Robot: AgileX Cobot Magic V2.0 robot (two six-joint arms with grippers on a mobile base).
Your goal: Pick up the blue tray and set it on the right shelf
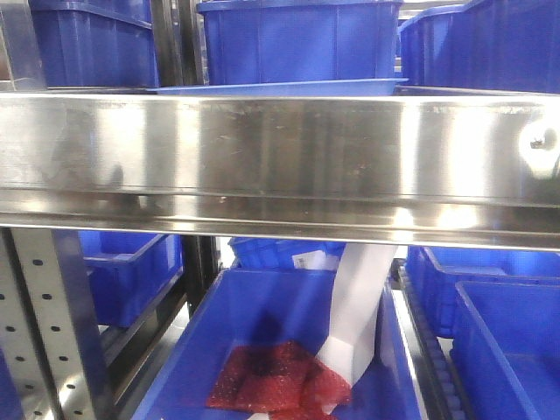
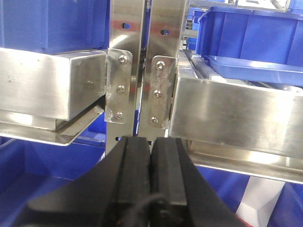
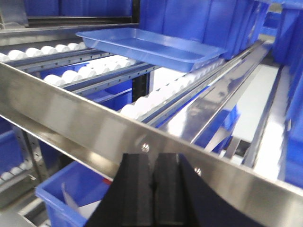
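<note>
I see the shallow light-blue tray point(image 3: 149, 47) lying flat on white rollers, upper centre, atop the steel shelf point(image 3: 85, 130).

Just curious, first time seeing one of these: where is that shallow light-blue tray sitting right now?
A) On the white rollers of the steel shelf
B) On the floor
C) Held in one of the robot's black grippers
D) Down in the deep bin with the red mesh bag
A: in the right wrist view the blue tray rests on the white rollers of the right shelf, while the right gripper sits shut and empty below the rail.
</note>
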